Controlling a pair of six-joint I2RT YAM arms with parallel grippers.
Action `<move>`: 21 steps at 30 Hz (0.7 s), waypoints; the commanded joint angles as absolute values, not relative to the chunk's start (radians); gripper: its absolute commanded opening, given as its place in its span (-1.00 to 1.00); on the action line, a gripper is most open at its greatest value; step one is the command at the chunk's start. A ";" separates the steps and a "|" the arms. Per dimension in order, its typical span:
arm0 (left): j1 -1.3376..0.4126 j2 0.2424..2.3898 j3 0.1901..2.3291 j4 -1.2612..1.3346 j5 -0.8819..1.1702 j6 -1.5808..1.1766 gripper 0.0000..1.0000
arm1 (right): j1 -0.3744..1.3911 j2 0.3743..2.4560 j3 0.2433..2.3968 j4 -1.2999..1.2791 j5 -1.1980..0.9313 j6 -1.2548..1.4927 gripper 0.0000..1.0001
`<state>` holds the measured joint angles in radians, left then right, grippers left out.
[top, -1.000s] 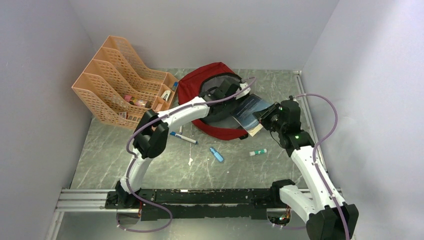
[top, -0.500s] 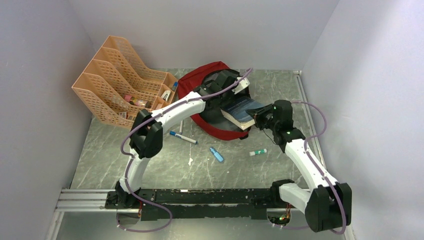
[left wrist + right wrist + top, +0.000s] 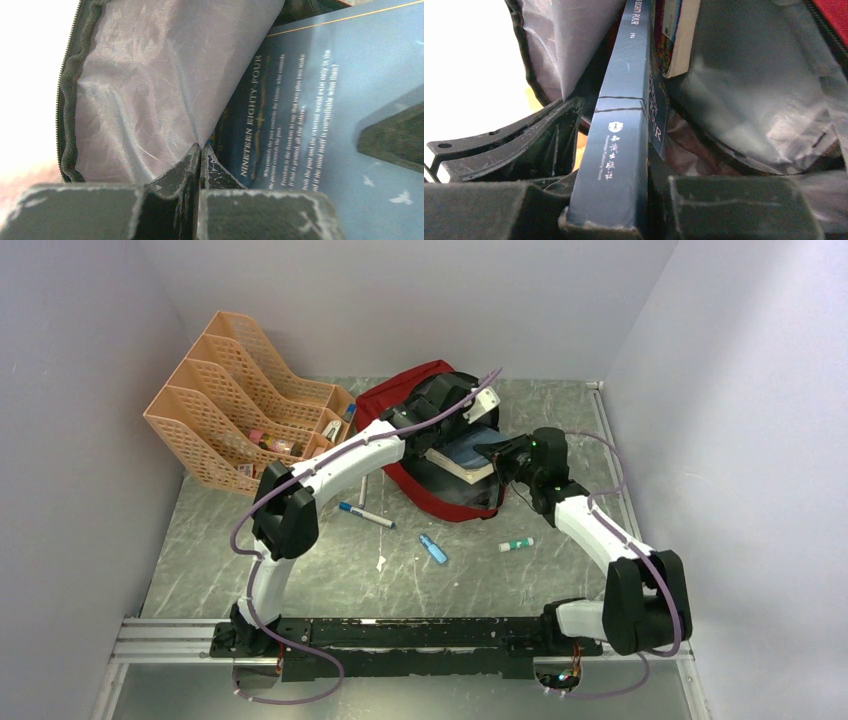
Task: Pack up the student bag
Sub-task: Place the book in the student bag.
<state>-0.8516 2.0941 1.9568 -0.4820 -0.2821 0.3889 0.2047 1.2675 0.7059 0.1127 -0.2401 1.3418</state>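
The dark-red student bag [image 3: 395, 402] lies at the back middle of the table with its mouth held open. My left gripper [image 3: 440, 410] is shut on the bag's grey lining [image 3: 150, 95] at the upper flap and holds it up. My right gripper [image 3: 505, 462] is shut on a dark-blue book [image 3: 462, 457], with its spine [image 3: 616, 150] between the jaws, and the book's far end is inside the bag's mouth. A second book [image 3: 679, 35] shows inside the bag beside it. The blue cover [image 3: 340, 100] fills the right of the left wrist view.
An orange file rack [image 3: 240, 405] stands at the back left. A blue-capped marker [image 3: 366, 515], a blue tube [image 3: 433, 549] and a green-capped tube [image 3: 516, 544] lie on the table in front of the bag. Walls close in left, back and right.
My right gripper has moved left with the book, from beside the bag into its mouth. My left gripper has lifted the flap a little further back.
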 commanded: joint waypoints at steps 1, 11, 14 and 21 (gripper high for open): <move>-0.858 2.026 2.007 -0.478 -0.233 0.370 -0.90 | 0.230 1.296 0.786 0.331 -0.277 1.372 -1.00; -0.858 2.009 2.021 -0.521 -0.212 0.327 -0.90 | 0.316 1.453 0.749 0.671 -0.125 1.382 -1.00; -0.859 2.004 2.029 -0.546 -0.192 0.300 -0.90 | 0.337 1.546 0.764 0.792 -0.099 1.367 -1.00; -0.863 1.972 2.006 -0.558 -0.158 0.277 -0.90 | 0.376 1.780 0.835 1.046 -0.080 1.356 -1.00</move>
<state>-0.8516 2.0533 1.9804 -0.5606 -0.2169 0.3096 0.3542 1.7233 0.7513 0.7425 -0.1246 1.3594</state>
